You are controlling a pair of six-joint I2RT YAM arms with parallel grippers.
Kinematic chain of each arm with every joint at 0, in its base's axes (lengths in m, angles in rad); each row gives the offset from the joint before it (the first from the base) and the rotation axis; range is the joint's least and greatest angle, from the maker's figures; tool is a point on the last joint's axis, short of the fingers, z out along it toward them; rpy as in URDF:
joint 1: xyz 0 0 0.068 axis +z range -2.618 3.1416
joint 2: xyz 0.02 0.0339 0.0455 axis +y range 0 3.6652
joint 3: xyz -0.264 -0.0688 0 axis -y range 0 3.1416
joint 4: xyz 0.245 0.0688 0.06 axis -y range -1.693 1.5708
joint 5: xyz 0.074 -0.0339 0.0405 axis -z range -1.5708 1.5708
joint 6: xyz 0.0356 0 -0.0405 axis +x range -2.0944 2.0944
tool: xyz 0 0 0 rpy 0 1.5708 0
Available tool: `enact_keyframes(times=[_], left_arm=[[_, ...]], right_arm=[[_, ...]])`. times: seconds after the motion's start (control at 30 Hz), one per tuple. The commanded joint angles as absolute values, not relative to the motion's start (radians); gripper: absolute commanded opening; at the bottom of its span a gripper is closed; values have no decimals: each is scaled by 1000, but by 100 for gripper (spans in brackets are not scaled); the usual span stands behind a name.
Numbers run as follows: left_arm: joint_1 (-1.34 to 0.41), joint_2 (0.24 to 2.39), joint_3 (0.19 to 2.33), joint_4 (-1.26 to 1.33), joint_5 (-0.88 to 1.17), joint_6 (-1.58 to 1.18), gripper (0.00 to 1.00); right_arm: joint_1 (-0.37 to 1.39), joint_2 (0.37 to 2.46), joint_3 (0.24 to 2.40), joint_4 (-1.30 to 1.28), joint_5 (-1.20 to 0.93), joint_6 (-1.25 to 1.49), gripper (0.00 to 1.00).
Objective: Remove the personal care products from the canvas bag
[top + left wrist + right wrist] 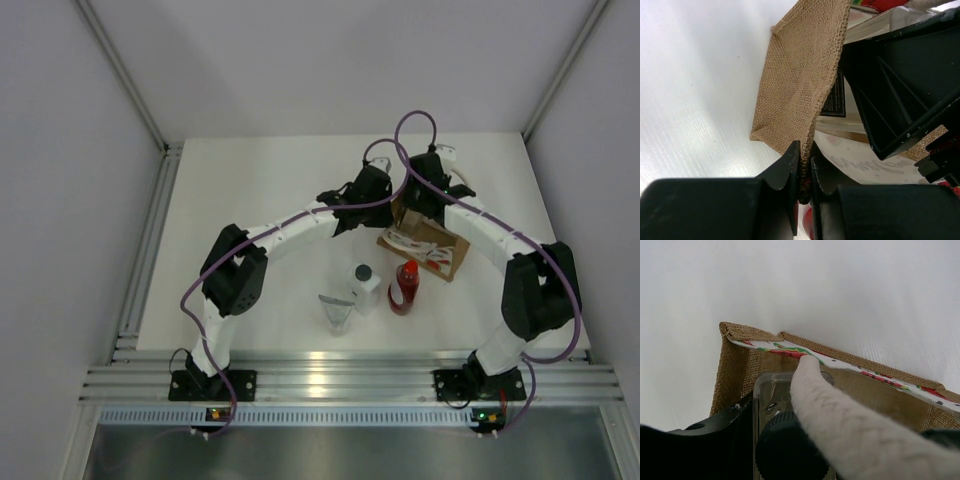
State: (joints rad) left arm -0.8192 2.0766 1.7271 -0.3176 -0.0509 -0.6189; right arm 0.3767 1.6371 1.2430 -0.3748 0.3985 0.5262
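Three products rest on the worktop (250, 200) nearest the arm bases, outside the bag: grey pouch (337, 312), white bottle (365, 288) with dark cap, and red bottle (404, 288). Beyond them lies the canvas bag (440, 252), tan burlap with its white-and-red printed panel facing up. The left end effector (805, 157) is pressed together on the bag's woven rim, probably to steady the mouth and hold it open. The right end effector (415, 212) is at the mouth; its fingers are spread wide. Inside, a clear bottle (771, 395) with a dark grey cap lies under the white handle (840, 425). It appears to be the one item left to extract.
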Motion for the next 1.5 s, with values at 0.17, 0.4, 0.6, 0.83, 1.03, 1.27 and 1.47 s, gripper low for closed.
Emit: enact_keyframes(times=[0.17, 0.4, 0.6, 0.83, 1.03, 1.27, 1.47], left_arm=[[-816, 2003, 1718, -304, -66, -614, 0], [-816, 2005, 1717, -304, -72, -618, 0], [-816, 2006, 1718, -304, -80, -630, 0], [-816, 2008, 1720, -304, -71, -635, 0], [-816, 1999, 1715, -305, -78, -627, 0], [-816, 1996, 1720, -304, -74, -632, 0], [-816, 2000, 1726, -304, -69, -629, 0]], right_arm=[[362, 1580, 1238, -308, 387, 497, 0], [368, 1473, 1227, -296, 377, 410, 0], [368, 1407, 1221, -291, 371, 324, 0], [364, 1417, 1216, -293, 338, 288, 0], [362, 1445, 1206, -287, 302, 281, 0], [362, 1500, 1123, -212, 264, 252, 0], [354, 1557, 1078, -172, 265, 244, 17]])
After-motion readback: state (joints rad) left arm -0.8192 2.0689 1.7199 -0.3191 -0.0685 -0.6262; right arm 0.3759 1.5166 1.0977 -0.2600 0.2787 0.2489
